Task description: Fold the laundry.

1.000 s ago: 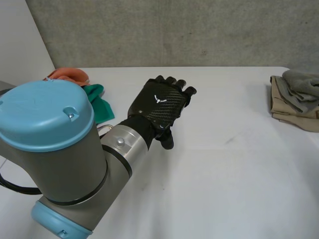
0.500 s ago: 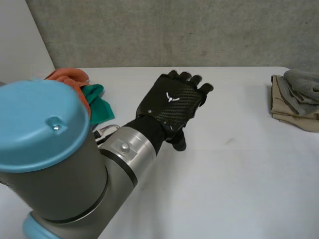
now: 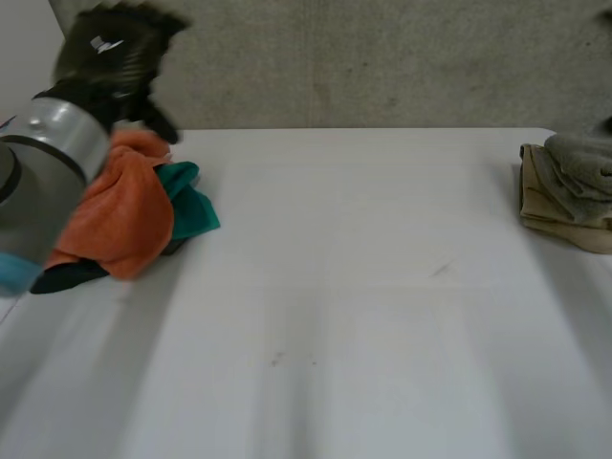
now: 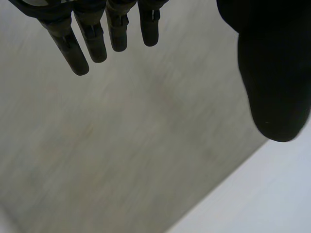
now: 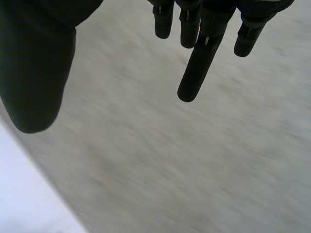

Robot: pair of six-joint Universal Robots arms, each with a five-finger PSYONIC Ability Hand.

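Two released hands: left hand [image 3: 110,57] has swung off the bare surface [image 3: 363,306], orange cloth [image 3: 120,220] now below it; right hand [image 5: 201,53] is moving; folding looks unstarted.

Right hand [image 5: 48,19]: fingers [image 5: 199,68] straight and slightly spread, one reaching further out than the others. Thumb [image 5: 31,92] stands well apart from them, also uncurled. Hand is empty and touches nothing. Beyond the fingertips is a mottled grey wall [image 5: 155,160]. A white surface [image 5: 29,208] meets the wall along a slanted edge past the thumb tip.
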